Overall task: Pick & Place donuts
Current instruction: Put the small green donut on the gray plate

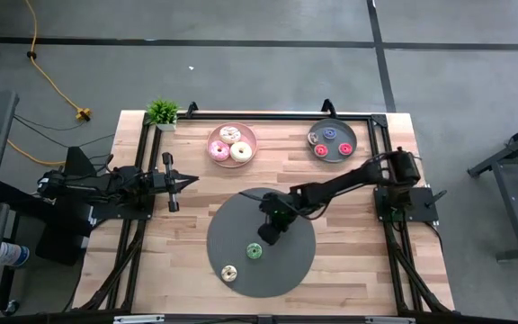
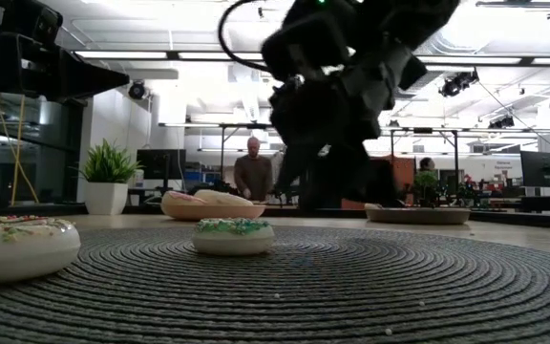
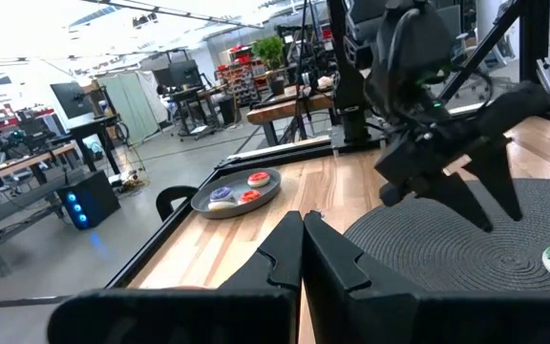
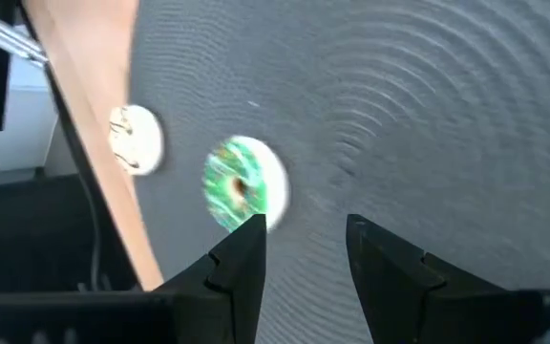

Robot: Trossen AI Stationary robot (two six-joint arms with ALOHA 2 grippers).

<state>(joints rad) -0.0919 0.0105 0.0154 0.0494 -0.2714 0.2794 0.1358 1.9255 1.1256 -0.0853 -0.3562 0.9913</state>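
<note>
Donuts: 2 on dark mat (image 1: 281, 270), 3 pink plate (image 1: 216, 137), 4 grey plate (image 1: 348, 148)

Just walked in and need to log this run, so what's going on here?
The right gripper hangs over the dark round mat, jaws open and empty, close to the green donut. A cream donut lies on the mat too. Three larger donuts sit on the pink plate, and smaller ones on the grey plate. The left gripper waits shut at the left side.
</note>
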